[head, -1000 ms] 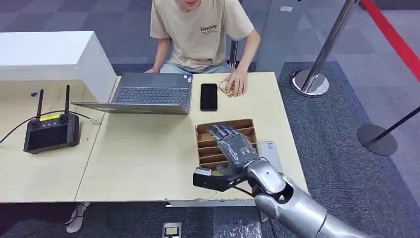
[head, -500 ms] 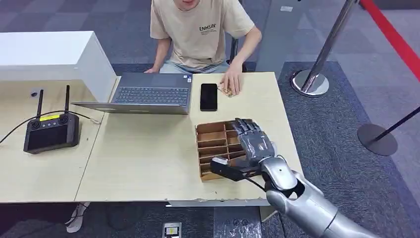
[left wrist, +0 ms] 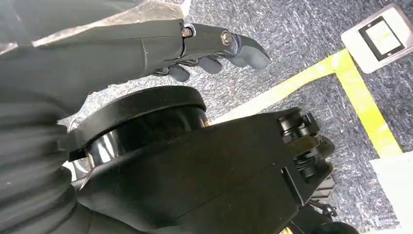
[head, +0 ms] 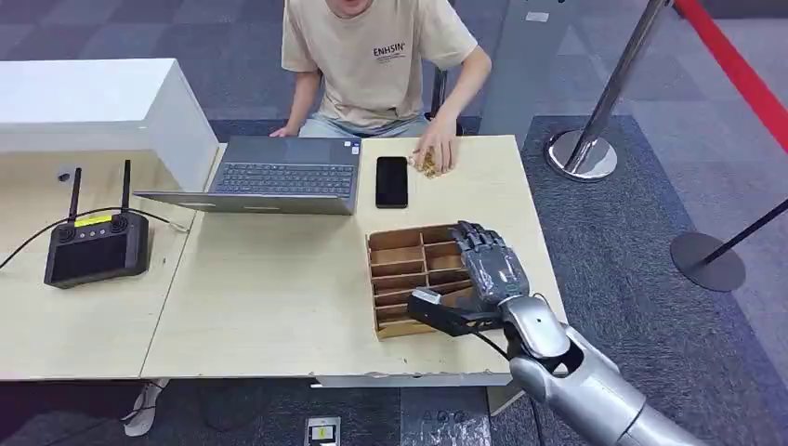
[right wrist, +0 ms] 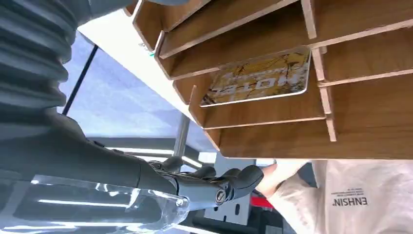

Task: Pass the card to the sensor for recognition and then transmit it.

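A yellow-patterned card (right wrist: 260, 75) printed HOTEL lies in one slot of the wooden divided box (right wrist: 272, 122). The box (head: 400, 255) stands on the near right part of the table. My right hand (head: 491, 269) hovers over the box's right side, fingers stretched out and apart, holding nothing. In the right wrist view its fingers (right wrist: 214, 187) are a little way off from the card. My left hand (left wrist: 214, 44) hangs over the carpet with nothing in it, fingers loosely extended.
A person sits at the far side, one hand (head: 435, 153) resting on a small patterned thing by the black phone (head: 391, 181). An open laptop (head: 279, 177) and a black remote controller (head: 95, 243) lie further left. Stanchion bases (head: 581, 153) stand on the right.
My right hand has moved right and slightly forward, over the box's right side. The person's hand has shifted a little on the table.
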You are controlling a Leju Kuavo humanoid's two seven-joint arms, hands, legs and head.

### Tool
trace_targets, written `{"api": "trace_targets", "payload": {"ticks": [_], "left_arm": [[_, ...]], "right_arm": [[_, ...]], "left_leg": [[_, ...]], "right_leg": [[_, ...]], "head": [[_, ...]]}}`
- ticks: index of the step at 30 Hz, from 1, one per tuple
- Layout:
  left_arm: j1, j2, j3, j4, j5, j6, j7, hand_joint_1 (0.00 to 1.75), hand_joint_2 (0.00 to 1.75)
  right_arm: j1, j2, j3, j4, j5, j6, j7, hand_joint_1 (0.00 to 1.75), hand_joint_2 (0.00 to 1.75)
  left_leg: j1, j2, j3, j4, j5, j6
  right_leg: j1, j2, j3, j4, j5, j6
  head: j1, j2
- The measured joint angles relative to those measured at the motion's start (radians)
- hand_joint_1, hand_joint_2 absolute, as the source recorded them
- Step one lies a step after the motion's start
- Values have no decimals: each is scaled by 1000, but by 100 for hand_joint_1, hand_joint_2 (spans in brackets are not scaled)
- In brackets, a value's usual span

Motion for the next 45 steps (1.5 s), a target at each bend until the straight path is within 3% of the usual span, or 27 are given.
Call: {"api": "trace_targets", "payload": {"ticks": [4, 6, 7, 8, 11, 13, 27, 34, 38, 45], "left_arm": [[0, -3, 8, 0, 14, 24, 0, 0, 175], [0, -6, 10, 0, 15, 26, 0, 0, 175], [0, -7, 11, 0, 15, 27, 2, 0, 175], [0, -8, 11, 0, 15, 27, 3, 0, 175], [0, -8, 12, 0, 15, 27, 3, 0, 175], [0, -9, 13, 0, 16, 27, 3, 0, 175], [1, -10, 16, 0, 18, 37, 2, 0, 175], [1, -10, 16, 0, 24, 41, 0, 0, 175], [1, -10, 17, 0, 28, 42, 0, 0, 175], [1, -11, 17, 0, 33, 42, 0, 0, 175]], "right_arm": [[0, 2, 0, 1, -14, -4, -23, 0, 175], [-1, 5, 0, 3, -18, -11, -32, 9, 175], [-2, 6, 0, 4, -19, -15, -34, 120, 175], [-3, 7, 0, 5, -19, -17, -36, 154, 175], [-4, 9, -1, 7, -27, -26, -43, 155, 175], [-4, 9, -1, 7, -31, -34, -46, 166, 175], [-6, 9, -6, 11, -34, -40, -52, 154, 175], [-5, 9, -6, 16, -41, -40, -58, 175, 175], [-5, 10, -6, 23, -51, -46, -67, 175, 175], [-4, 14, -7, 41, -89, -110, -105, 175, 175]], "left_leg": [[0, 0, 0, 0, 0, 0], [0, 0, 0, 0, 0, 0], [0, 0, 0, 0, 0, 0], [0, 0, 0, 0, 0, 0], [0, 0, 0, 0, 0, 0], [0, 0, 0, 0, 0, 0], [0, 0, 0, 0, 0, 0], [0, 0, 0, 0, 0, 0], [0, 0, 0, 0, 0, 0], [0, 0, 0, 0, 0, 0]], "right_leg": [[0, 0, 0, 0, 0, 0], [0, 0, 0, 0, 0, 0], [0, 0, 0, 0, 0, 0], [0, 0, 0, 0, 0, 0], [0, 0, 0, 0, 0, 0], [0, 0, 0, 0, 0, 0], [0, 0, 0, 0, 0, 0], [0, 0, 0, 0, 0, 0], [0, 0, 0, 0, 0, 0], [0, 0, 0, 0, 0, 0]], "head": [[0, 0], [0, 0], [0, 0], [0, 0], [0, 0], [0, 0], [0, 0], [0, 0], [0, 0], [0, 0]]}}
